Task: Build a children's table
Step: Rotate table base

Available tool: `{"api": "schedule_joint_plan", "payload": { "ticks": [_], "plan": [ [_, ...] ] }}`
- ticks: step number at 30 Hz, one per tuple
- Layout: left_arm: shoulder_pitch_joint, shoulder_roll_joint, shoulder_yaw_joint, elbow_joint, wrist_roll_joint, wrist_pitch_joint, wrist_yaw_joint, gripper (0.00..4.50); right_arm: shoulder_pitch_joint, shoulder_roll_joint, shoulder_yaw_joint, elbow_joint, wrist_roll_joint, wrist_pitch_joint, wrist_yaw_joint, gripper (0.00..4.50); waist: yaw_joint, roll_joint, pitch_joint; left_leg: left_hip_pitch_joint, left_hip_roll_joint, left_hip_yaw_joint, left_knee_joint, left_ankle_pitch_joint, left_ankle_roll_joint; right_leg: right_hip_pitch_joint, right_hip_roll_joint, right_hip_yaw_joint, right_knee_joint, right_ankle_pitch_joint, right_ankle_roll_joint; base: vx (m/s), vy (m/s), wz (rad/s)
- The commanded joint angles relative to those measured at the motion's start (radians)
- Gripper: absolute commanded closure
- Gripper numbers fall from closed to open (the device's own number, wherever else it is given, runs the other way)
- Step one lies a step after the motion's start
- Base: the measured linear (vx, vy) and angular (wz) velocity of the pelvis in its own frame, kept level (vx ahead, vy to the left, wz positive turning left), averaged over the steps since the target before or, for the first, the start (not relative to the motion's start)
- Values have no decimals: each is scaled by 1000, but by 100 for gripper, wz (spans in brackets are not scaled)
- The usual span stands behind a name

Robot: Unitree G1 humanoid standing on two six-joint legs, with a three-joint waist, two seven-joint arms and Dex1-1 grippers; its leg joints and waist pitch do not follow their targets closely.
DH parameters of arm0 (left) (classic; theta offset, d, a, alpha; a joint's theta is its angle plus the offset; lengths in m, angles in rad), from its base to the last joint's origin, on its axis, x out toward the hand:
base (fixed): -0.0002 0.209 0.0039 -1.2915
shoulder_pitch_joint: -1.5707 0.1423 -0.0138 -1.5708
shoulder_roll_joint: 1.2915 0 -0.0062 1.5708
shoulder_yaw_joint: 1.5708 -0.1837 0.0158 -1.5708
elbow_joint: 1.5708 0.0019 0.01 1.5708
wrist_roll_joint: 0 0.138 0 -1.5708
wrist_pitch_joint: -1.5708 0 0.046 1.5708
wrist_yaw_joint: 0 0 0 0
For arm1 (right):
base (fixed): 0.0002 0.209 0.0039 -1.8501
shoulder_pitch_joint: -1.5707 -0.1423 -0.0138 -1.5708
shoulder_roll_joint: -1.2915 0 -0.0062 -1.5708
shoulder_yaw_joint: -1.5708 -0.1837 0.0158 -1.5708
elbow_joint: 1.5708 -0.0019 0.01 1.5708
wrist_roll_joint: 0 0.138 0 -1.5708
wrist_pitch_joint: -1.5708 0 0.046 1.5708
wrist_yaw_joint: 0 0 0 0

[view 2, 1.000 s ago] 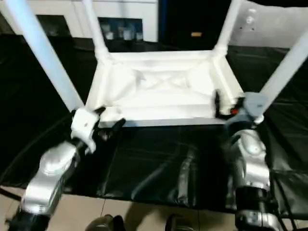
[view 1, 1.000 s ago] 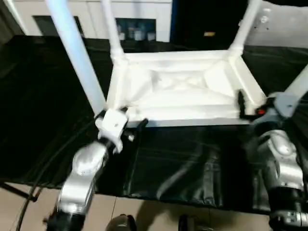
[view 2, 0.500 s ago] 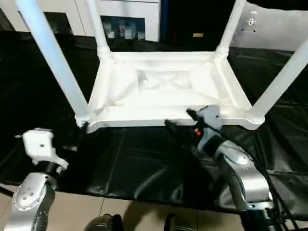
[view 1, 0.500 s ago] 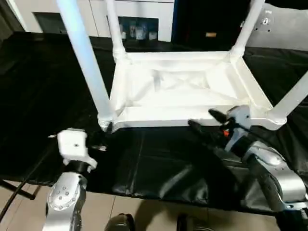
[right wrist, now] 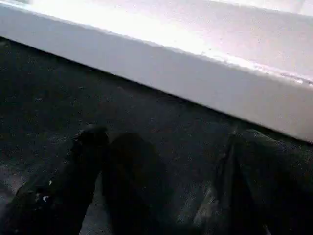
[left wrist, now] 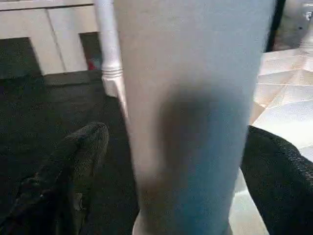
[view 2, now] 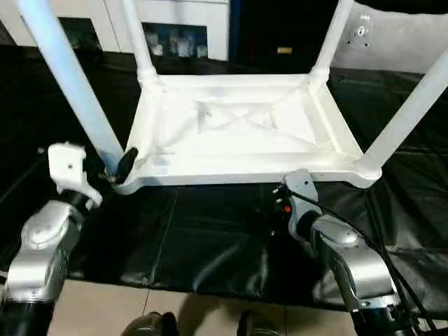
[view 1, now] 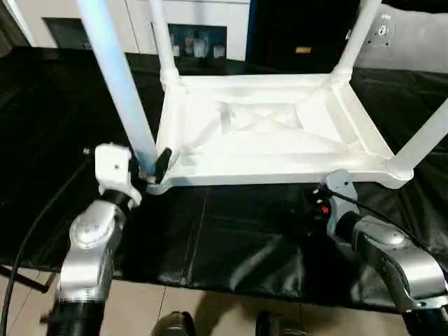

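The white children's table (view 1: 266, 133) lies upside down on the black-covered worktable (view 1: 231, 245), ribbed underside up, with four legs standing in its corner sockets. My left gripper (view 1: 152, 170) is at the base of the near-left leg (view 1: 119, 84). It is open, one black finger on each side of that leg (left wrist: 195, 98), and a gap shows beside the finger (left wrist: 78, 156). My right gripper (right wrist: 171, 137) is open and points down at the black cover just in front of the table's near edge (right wrist: 195, 73), holding nothing.
White cabinets (view 1: 203, 21) and a grey panel (view 1: 413, 42) stand behind the worktable. The worktable's front edge (view 1: 245, 288) runs just before my arms, with tiled floor below. A black cable (view 1: 28, 238) hangs beside my left forearm.
The left gripper has come forward from beside the children's table's near edge to straddle the near-left leg. The right gripper has drawn back and tipped down towards the cover.
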Motion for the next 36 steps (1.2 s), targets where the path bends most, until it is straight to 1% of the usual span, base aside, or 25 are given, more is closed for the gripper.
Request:
{"api": "schedule_joint_plan", "payload": {
  "ticks": [1,4,5,6,7,9,10,11,12,15,16,17,18,19,20,21,22,23,24,27,28,31,32,33,36],
  "plan": [
    [-34,18,-12,58,-17,1,-58,12,-22,17,-10,18,-9,30,-34,0,5,-5,-72,22,44,-23,-82,-267,31,45,-52,44,-66,-280,-169,0,0,0],
    [-69,29,-17,96,-46,13,-125,12,-45,24,-28,59,-22,77,-87,0,5,1,-74,23,44,-20,-79,-211,45,47,-50,44,-58,-206,-207,0,0,0],
    [-95,34,-13,118,-78,28,-170,12,-59,21,-30,78,-31,85,-92,0,6,1,-75,23,45,-20,-79,-210,46,48,-51,44,-56,-199,-211,0,0,0],
    [-113,35,-10,129,-112,48,-211,12,-67,24,-34,91,-35,77,-94,0,6,8,-73,25,43,-18,-80,-223,39,46,-51,43,-57,-217,-217,0,0,0],
    [-121,36,-9,133,-131,60,-235,12,-71,27,-37,99,-37,70,-95,0,5,7,-74,27,45,-18,-81,-237,33,45,-51,43,-60,-230,-219,0,0,0],
    [-128,40,-25,114,-183,105,-318,12,-84,35,-35,129,-56,30,-101,0,8,3,-71,29,47,-18,-84,-274,14,46,-56,44,-62,-273,-218,0,0,0],
    [-123,45,-41,96,-201,123,-361,12,-91,34,-29,151,-69,13,-102,0,6,-3,-69,30,48,-17,-86,-294,8,43,-55,44,-66,-304,-209,0,0,0],
    [-120,49,-51,85,-208,132,-384,12,-96,33,-26,165,-76,5,-102,0,9,1,-68,32,49,-17,-87,-303,1,42,-57,45,-67,-322,-205,0,0,0],
    [-118,52,-60,75,-224,148,-416,12,-102,34,-23,181,-85,-5,-104,0,9,-3,-67,32,50,-17,-88,-307,1,43,-56,45,-68,-329,-197,0,0,0],
    [-107,58,-86,47,-236,157,-462,12,-118,41,-25,219,-92,-19,-113,0,11,-1,-67,32,50,-18,-89,-317,-1,42,-58,45,-69,-352,-192,0,0,0],
    [-87,68,-114,-1,-274,205,-516,12,-138,45,-21,255,-95,-33,-114,0,11,-1,-67,35,51,-17,-90,-320,-4,40,-59,47,-70,-360,-188,0,0,0],
    [-71,73,-135,-39,-295,228,-546,12,-152,46,-19,278,-98,-45,-110,0,10,-4,-68,32,52,-17,-91,-318,-8,43,-61,47,-66,-359,-197,0,0,0],
    [-61,75,-145,-66,-313,251,-560,12,-160,48,-17,293,-101,-58,-105,0,10,-3,-63,32,53,-16,-93,-332,-10,42,-61,47,-68,-380,-193,0,0,0],
    [-41,79,-168,-123,-347,298,-582,12,-179,53,-17,321,-106,-89,-93,0,8,-7,-61,33,52,-14,-94,-344,-8,41,-59,48,-72,-400,-187,0,0,0],
    [-36,79,-175,-137,-350,307,-586,12,-186,57,-18,330,-108,-108,-88,0,8,-3,-61,37,53,-15,-93,-364,-15,39,-62,48,-73,-427,-186,0,0,0],
    [-28,77,-190,-161,-354,322,-591,12,-201,66,-22,347,-107,-145,-77,0,7,-8,-62,38,53,-15,-93,-370,-15,39,-61,49,-74,-441,-179,0,0,0],
    [-27,77,-191,-162,-354,323,-591,12,-202,66,-23,348,-106,-146,-76,0,6,-8,-60,38,53,-14,-94,-376,-15,38,-60,49,-77,-449,-175,0,0,0],
    [-21,76,-207,-177,-352,334,-601,12,-216,79,-29,359,-95,-159,-60,0,2,-13,-63,35,51,-15,-93,-373,-13,43,-61,48,-78,-464,-165,0,0,0],
    [-17,75,-214,-182,-356,343,-607,12,-219,80,-22,358,-95,-163,-47,0,-2,-12,-63,33,50,-17,-94,-360,-10,45,-61,48,-77,-464,-159,0,0,0],
    [-10,67,-228,-200,-370,366,-616,12,-233,82,4,374,-105,-208,1,0,-8,-15,-66,33,49,-14,-91,-336,0,46,-60,49,-77,-461,-156,0,0,0],
    [-7,65,-235,-211,-377,378,-619,12,-240,85,12,382,-109,-231,16,0,-11,-14,-68,29,50,-14,-90,-315,6,49,-61,48,-75,-443,-167,0,0,0],
    [2,66,-254,-244,-392,406,-624,12,-255,98,30,394,-113,-306,73,0,-13,-14,-70,28,50,-11,-88,-286,17,50,-57,49,-71,-396,-185,0,0,0],
    [3,66,-265,-250,-393,412,-631,12,-258,107,42,389,-105,-335,119,0,-14,-14,-77,28,52,-10,-85,-272,27,55,-57,49,-65,-362,-198,0,0,0],
    [3,66,-270,-252,-392,414,-636,12,-258,111,52,381,-104,-355,148,0,-14,-14,-77,26,52,-9,-84,-251,38,55,-56,48,-62,-327,-211,0,0,0],
    [2,68,-280,-256,-394,425,-652,12,-252,113,83,364,-102,-382,210,0,-16,-17,-84,28,51,-6,-78,-206,64,59,-55,48,-56,-272,-236,0,0,0]
  ]
}}
